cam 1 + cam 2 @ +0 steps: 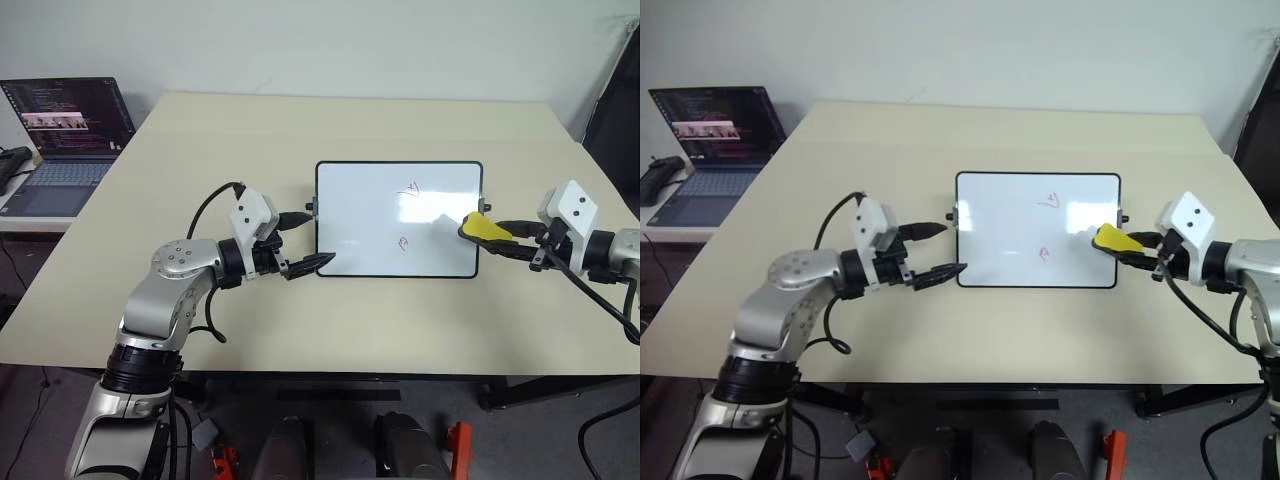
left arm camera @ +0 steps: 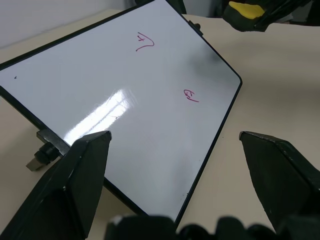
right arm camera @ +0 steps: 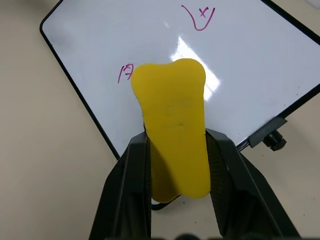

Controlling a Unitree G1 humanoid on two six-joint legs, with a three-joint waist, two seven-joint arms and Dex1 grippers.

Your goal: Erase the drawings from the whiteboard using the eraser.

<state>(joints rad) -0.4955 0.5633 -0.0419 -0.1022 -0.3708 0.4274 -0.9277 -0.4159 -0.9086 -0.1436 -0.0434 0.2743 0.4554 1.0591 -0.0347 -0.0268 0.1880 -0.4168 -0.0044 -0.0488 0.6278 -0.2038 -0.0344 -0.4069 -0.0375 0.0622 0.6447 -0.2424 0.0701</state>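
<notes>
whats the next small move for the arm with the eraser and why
Probably move the right gripper a little to the right, off the whiteboard and away from the drawings: the eraser sits at the right edge, though two pink marks remain.

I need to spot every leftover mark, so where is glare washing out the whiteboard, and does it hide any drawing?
Left eye view: a bright patch on the whiteboard between the upper scribble and the eraser. Left wrist view: a glare streak low on the board, clear of both scribbles. Right wrist view: glare just above the eraser's tip; both marks stay readable.
</notes>
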